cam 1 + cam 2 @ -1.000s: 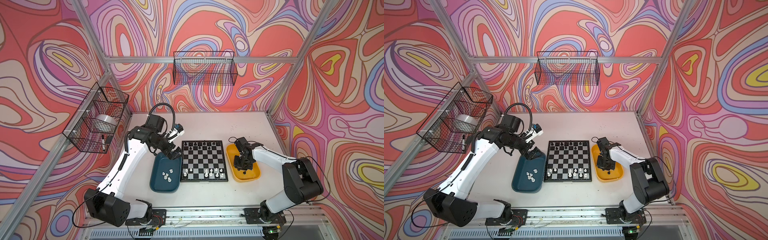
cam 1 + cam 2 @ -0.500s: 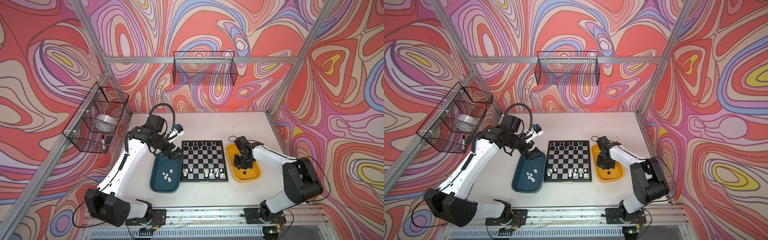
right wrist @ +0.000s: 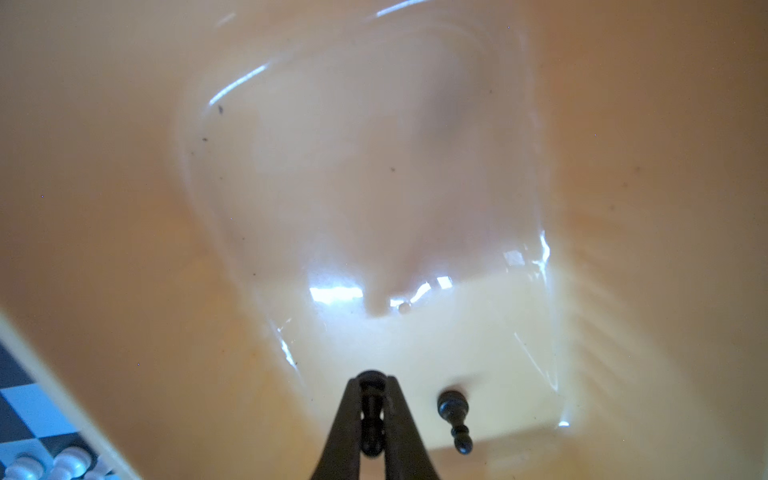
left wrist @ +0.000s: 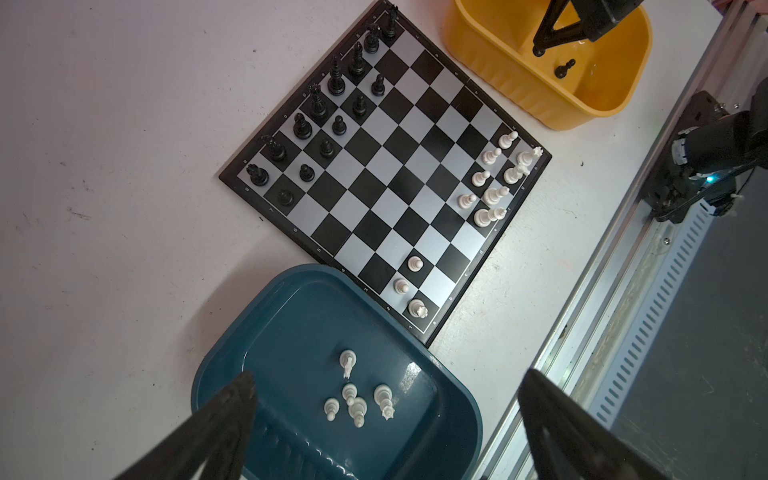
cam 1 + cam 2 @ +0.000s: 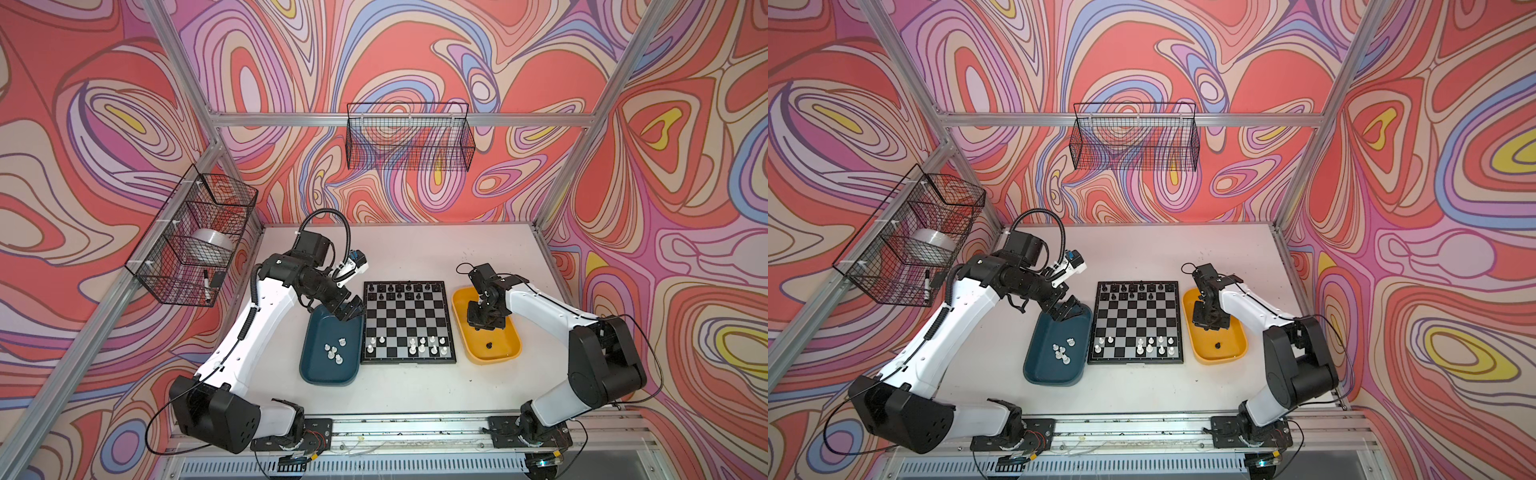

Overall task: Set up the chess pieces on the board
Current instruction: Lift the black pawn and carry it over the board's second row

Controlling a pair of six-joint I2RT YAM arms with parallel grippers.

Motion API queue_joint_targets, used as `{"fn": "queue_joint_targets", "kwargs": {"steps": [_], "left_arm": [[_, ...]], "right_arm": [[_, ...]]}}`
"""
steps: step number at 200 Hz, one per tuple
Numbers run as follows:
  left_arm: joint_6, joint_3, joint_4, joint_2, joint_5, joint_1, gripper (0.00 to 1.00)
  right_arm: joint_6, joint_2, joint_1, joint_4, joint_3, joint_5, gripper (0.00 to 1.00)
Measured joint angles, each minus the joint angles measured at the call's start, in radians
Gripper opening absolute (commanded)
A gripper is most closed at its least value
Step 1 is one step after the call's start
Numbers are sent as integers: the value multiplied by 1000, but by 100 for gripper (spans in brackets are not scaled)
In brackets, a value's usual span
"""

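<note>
The right gripper [image 3: 371, 384] is seen clamped on a small black piece [image 3: 371, 415], low inside the yellow tray [image 5: 505, 338] just right of the board [image 5: 409, 322]. A black pawn [image 3: 455, 417] is noted lying on the tray floor beside it. The left gripper [image 5: 348, 309] is held wide and empty above the far end of the teal tray [image 5: 324, 372], where five white pieces [image 4: 357, 401] lie. On the board, black chessmen [image 5: 400, 291] are ranked along the far edge and white chessmen [image 5: 422, 347] along the near edge.
</note>
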Motion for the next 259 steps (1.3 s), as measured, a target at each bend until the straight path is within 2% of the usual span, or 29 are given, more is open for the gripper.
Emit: {"fn": "queue_joint_targets", "kwargs": {"steps": [57,114,192,259], "left_arm": [[0,-5,3,-3,0,0,99],[0,-6,7,-8,0,0,99],[0,-12,12,-12,0,0,98],[0,-12,13,-20,-16,0,98]], "right_arm": [[-14,0,2,-43,60,2,10],[-28,59,43,-89,199,20,10],[-29,221,151,-105,431,22,10],[-32,369,189,-90,559,11,10]]}}
